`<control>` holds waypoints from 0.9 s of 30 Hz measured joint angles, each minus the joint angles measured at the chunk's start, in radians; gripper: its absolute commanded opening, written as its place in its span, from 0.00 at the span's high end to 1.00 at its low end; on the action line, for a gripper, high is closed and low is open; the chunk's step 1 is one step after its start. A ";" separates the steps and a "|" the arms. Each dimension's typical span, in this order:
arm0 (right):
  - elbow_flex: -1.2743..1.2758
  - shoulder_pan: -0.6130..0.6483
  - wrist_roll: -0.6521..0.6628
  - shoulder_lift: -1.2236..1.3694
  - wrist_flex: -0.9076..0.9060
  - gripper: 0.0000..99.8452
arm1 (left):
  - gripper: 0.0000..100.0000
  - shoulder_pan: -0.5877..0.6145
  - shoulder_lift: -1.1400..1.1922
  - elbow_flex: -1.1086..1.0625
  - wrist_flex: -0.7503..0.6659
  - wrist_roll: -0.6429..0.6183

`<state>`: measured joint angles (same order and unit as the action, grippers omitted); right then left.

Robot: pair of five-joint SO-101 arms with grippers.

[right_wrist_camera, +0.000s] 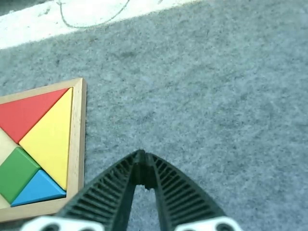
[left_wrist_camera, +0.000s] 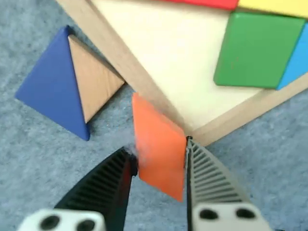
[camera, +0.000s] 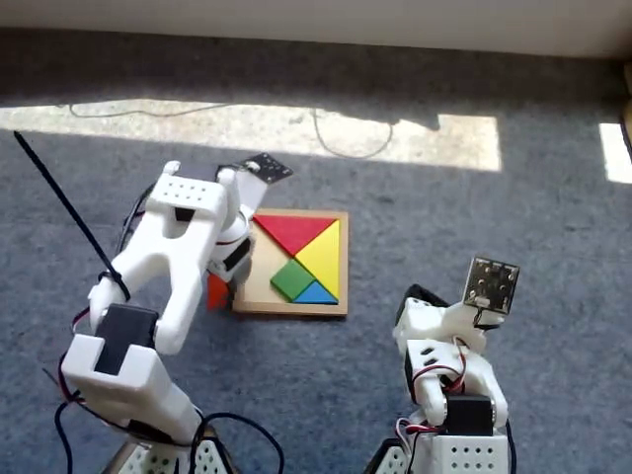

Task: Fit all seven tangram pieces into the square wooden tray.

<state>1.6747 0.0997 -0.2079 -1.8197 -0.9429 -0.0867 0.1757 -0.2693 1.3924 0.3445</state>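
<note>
Progress: 4 of 7 pcs seated in square wooden tray [camera: 296,308]: red triangle [camera: 291,234], yellow triangle [camera: 324,257], green square [camera: 292,279], light-blue triangle [camera: 316,292]. 3 outstanding. The left gripper [left_wrist_camera: 160,154] pinched orange parallelogram piece [left_wrist_camera: 154,127] at tray's outer corner. The dark-blue triangle [left_wrist_camera: 50,89] and bare-wood triangle [left_wrist_camera: 94,79] lay on grey carpet [camera: 494,217] beside tray. The right gripper [right_wrist_camera: 143,168] was pressed together, empty.

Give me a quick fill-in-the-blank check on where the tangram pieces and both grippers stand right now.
The piece in the left gripper is coloured ____.
The green square lies ____ the wooden tray.
The right gripper is ____, holding nothing.
Missing words: orange; inside; shut.
</note>
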 measured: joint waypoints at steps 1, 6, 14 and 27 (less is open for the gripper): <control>0.000 0.000 0.000 0.000 0.000 1.00 | 0.92 -0.018 0.000 0.000 0.000 -0.034; 0.000 0.000 0.000 0.000 0.000 1.00 | 0.92 -0.066 0.000 0.000 -0.046 -0.190; 0.000 0.000 0.000 0.000 0.000 1.00 | 0.92 -0.063 0.000 0.000 -0.153 -0.381; 0.000 0.000 0.000 0.000 0.000 1.00 | 0.92 -0.063 0.023 0.000 -0.207 -0.486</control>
<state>1.6747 0.0997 -0.2079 -1.8197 -0.9429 -0.1496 0.1987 -0.2693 1.1853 -0.1419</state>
